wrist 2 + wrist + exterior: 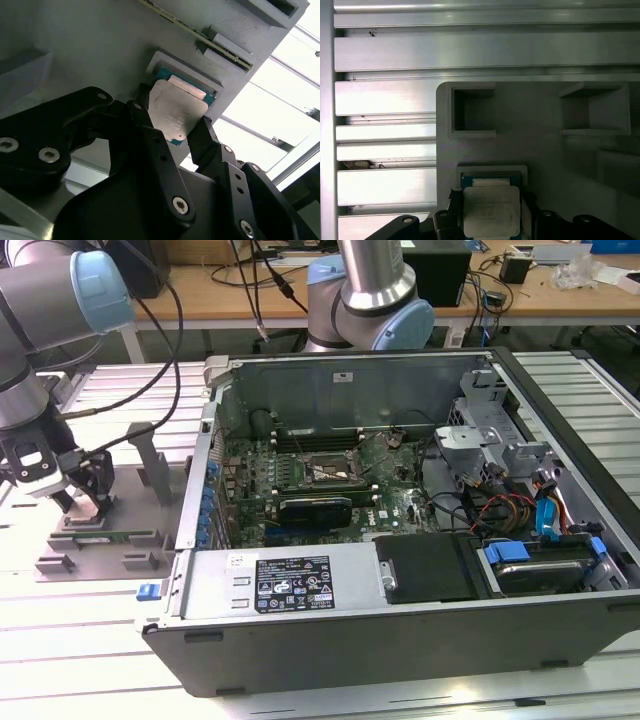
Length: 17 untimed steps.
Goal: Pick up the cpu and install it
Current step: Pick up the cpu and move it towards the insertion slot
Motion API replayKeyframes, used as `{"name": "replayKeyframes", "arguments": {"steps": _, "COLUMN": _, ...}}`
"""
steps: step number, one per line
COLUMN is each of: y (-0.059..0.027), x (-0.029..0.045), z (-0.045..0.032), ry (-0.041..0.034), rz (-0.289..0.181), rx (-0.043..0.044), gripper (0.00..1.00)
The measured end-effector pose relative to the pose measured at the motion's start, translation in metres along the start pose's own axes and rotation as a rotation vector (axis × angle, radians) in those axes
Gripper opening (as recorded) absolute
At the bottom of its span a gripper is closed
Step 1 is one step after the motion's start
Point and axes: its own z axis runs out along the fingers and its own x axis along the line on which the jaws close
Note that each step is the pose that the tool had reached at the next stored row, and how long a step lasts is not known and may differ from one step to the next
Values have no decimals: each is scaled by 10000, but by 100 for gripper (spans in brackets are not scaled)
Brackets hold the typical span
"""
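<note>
The cpu [176, 109] is a small square chip with a silver top and a teal board edge. It lies over a shallow framed recess of the grey plastic tray [75, 45]. My gripper [172, 122] is shut on the cpu, one black finger [141, 114] against one edge and the other finger [201, 134] against the opposite edge. The first wrist view shows the cpu [491, 210] held between the fingers above the tray [540, 150]. In the exterior view my gripper [85, 495] is down on the tray [70, 560] at the exterior view's left, beside the open computer case [400, 600].
Inside the case, the motherboard has an open square socket [325, 472] with a black card [315, 508] just in front of it. Cables and drive bays [530, 530] crowd the exterior view's right side. Upright posts [150, 455] and a green strip [110, 536] stand on the tray.
</note>
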Motion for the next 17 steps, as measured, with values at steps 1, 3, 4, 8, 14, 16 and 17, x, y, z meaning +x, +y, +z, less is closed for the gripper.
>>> {"name": "replayKeyframes", "arguments": {"steps": 1, "y": 0, "x": 1, "z": -5, "ry": 4, "rz": -32, "rx": 2, "gripper": 55}}
{"name": "replayKeyframes", "arguments": {"steps": 3, "y": 0, "x": 1, "z": -26, "ry": 7, "rz": -49, "rx": 2, "gripper": 55}}
{"name": "replayKeyframes", "arguments": {"steps": 4, "y": 1, "x": -1, "z": -55, "ry": 6, "rz": -50, "rx": 2, "gripper": 55}}
{"name": "replayKeyframes", "arguments": {"steps": 8, "y": 4, "x": -4, "z": -159, "ry": 5, "rz": -50, "rx": 1, "gripper": 55}}
{"name": "replayKeyframes", "arguments": {"steps": 14, "y": 22, "x": -10, "z": -419, "ry": 4, "rz": -50, "rx": 1, "gripper": 55}}
{"name": "replayKeyframes", "arguments": {"steps": 16, "y": 29, "x": -14, "z": -547, "ry": 2, "rz": -52, "rx": 1, "gripper": 55}}
{"name": "replayKeyframes", "arguments": {"steps": 17, "y": 34, "x": -16, "z": -661, "ry": 1, "rz": -54, "rx": 2, "gripper": 55}}
